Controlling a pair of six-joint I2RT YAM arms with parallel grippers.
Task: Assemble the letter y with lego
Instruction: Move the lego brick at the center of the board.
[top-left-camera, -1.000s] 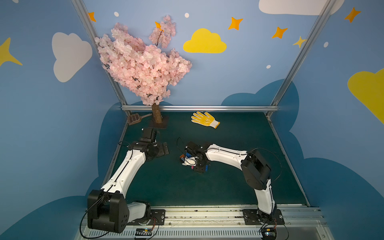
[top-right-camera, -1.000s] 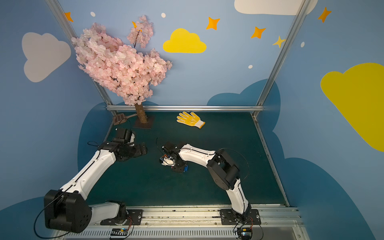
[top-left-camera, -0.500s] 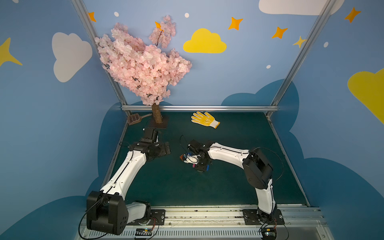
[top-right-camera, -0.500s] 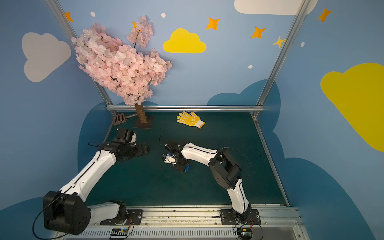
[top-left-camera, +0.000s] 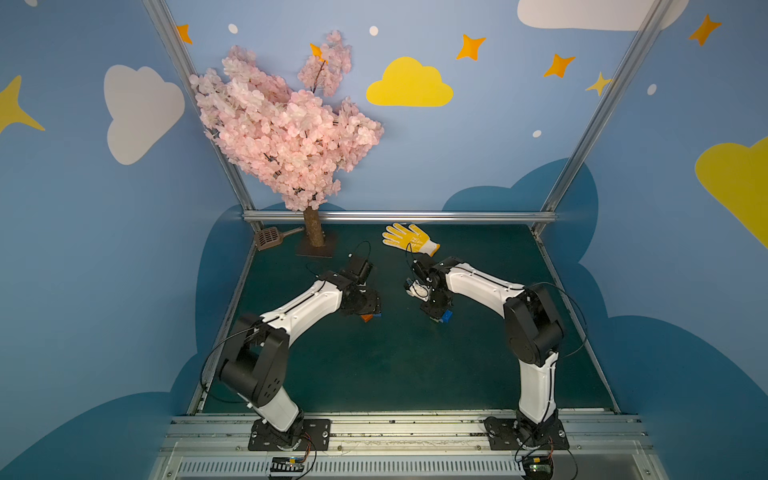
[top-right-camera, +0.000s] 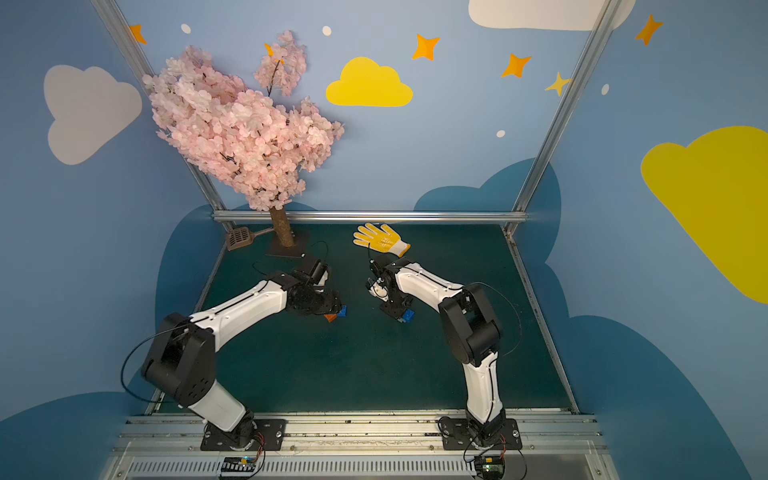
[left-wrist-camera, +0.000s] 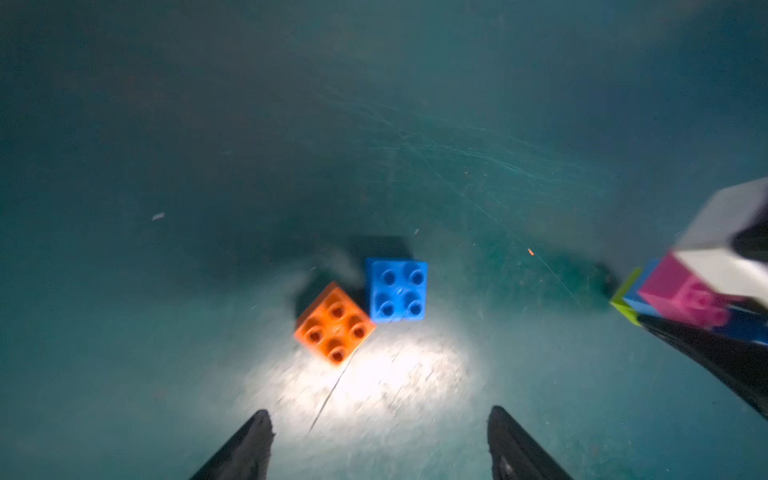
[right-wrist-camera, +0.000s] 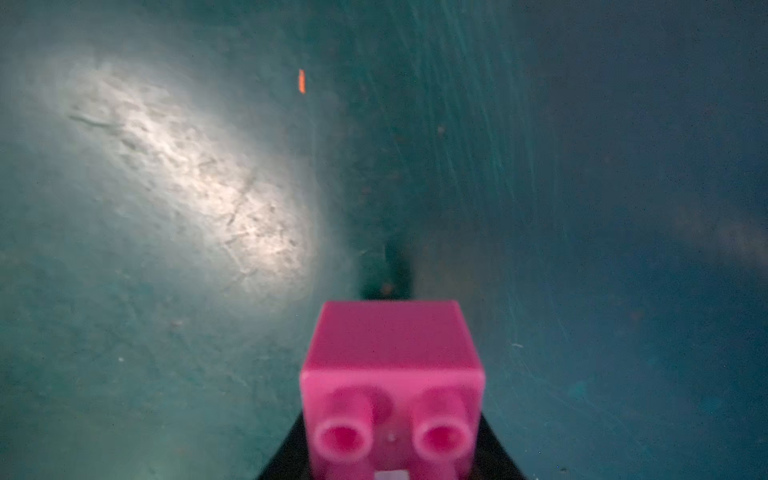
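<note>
Two loose lego bricks lie side by side on the green mat, an orange brick (left-wrist-camera: 334, 323) and a dark blue brick (left-wrist-camera: 397, 289); both top views show the orange brick (top-left-camera: 366, 318) (top-right-camera: 331, 318) beside the dark blue brick (top-right-camera: 343, 311). My left gripper (left-wrist-camera: 379, 411) hovers just short of them, open and empty. My right gripper (top-left-camera: 436, 311) is shut on a joined cluster, its jaws on the pink brick (right-wrist-camera: 392, 374). In the left wrist view the cluster shows the pink brick (left-wrist-camera: 681, 297), a lime green brick (left-wrist-camera: 623, 299) and blue ones. No finished letter y shows.
A yellow glove (top-left-camera: 409, 239) lies at the back of the mat. The pink tree's trunk and base plate (top-left-camera: 313, 232) stand at the back left, with a brown scoop (top-left-camera: 270, 237) beside them. Metal rails edge the mat.
My left gripper has moved right, over the orange and dark blue bricks. My right gripper has moved right, away from them, carrying its cluster.
</note>
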